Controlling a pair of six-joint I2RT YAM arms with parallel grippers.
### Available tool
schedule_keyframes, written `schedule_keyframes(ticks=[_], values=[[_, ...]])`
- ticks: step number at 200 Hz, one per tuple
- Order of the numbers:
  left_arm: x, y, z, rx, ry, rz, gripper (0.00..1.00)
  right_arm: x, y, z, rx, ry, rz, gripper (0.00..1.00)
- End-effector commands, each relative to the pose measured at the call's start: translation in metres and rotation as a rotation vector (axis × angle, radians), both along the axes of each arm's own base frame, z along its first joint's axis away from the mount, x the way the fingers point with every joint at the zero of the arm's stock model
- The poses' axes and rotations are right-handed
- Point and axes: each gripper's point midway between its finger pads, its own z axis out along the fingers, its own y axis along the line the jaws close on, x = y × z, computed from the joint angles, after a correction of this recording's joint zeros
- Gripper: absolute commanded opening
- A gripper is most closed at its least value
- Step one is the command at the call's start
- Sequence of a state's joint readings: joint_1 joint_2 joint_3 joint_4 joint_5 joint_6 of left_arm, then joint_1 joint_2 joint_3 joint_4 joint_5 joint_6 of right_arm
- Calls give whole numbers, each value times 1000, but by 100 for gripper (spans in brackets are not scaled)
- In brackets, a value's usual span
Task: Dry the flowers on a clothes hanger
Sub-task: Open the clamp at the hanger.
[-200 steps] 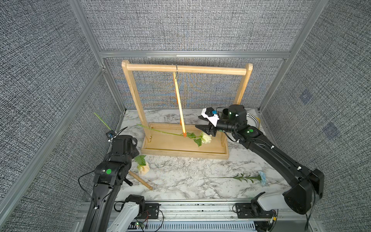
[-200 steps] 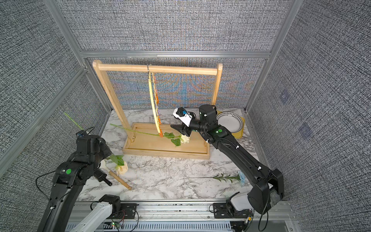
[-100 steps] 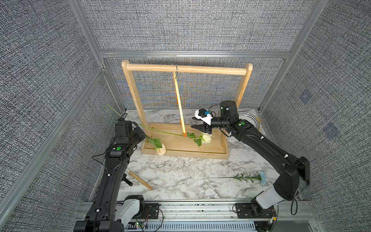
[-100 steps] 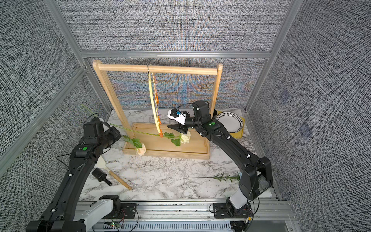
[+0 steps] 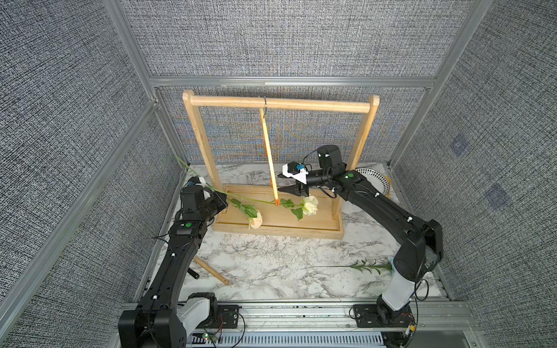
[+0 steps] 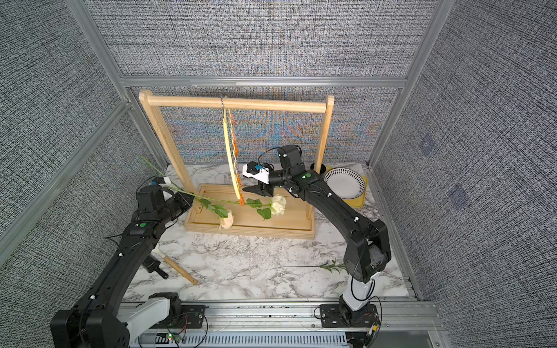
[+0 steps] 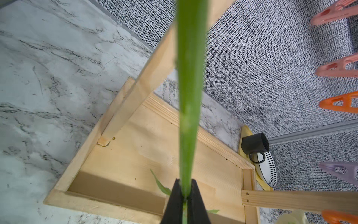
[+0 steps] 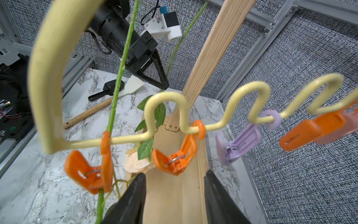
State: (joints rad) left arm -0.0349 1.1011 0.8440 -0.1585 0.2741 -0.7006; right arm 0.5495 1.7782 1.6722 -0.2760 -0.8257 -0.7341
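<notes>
In both top views, the hanger point(image 5: 269, 156) point(image 6: 230, 162) is hanging edge-on from the top bar of a wooden rack point(image 5: 278, 104), its near end sitting high above the rack's base. The white rose point(image 5: 309, 205) is hanging almost level from an orange clip point(image 5: 276, 201) at that near end, with its bloom pointing toward my right arm. My left claw point(image 5: 224, 199) is pinching the peach rose point(image 5: 255, 219) by its stem beside the rack's left post, and the bloom is drooping over the base. My right claw point(image 5: 283, 189) is hovering just beside the hanger, above the white rose. The third flower point(image 5: 366, 266) is lying on the table near my right arm's base, its bloom mostly hidden. In the left wrist view, my left claw point(image 7: 185, 181) is clamping the peach rose point(image 7: 190, 77) by its green stem. In the right wrist view, my right claw point(image 8: 174, 176) is standing partly open and holding nothing, facing the hanger point(image 8: 46, 77). The clip point(image 8: 87, 174) is gripping the white rose's stem. Beside it the empty clip point(image 8: 172, 159) is dangling in front of the peach rose point(image 8: 134, 163).
</notes>
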Motion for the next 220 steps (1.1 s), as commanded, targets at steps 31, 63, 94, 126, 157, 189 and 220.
schedule_keyframes(ticks=[31,63,94,126,157,189,220], values=[[11,-9,24,-24,-94,-49,2,-9,15,5,8,-14,95,54],[11,-15,27,-37,-106,-81,2,-10,22,8,20,-11,124,51],[12,-26,32,-52,-137,-142,2,-10,25,6,20,-1,138,47],[12,-37,38,-59,-165,-203,2,-10,27,5,18,3,139,41],[10,-51,43,-65,-182,-275,2,-12,29,8,21,-2,141,42],[5,-61,50,-52,-212,-334,2,-12,28,10,18,-6,131,42],[0,-74,57,-41,-245,-407,2,-13,28,13,19,-4,129,36]])
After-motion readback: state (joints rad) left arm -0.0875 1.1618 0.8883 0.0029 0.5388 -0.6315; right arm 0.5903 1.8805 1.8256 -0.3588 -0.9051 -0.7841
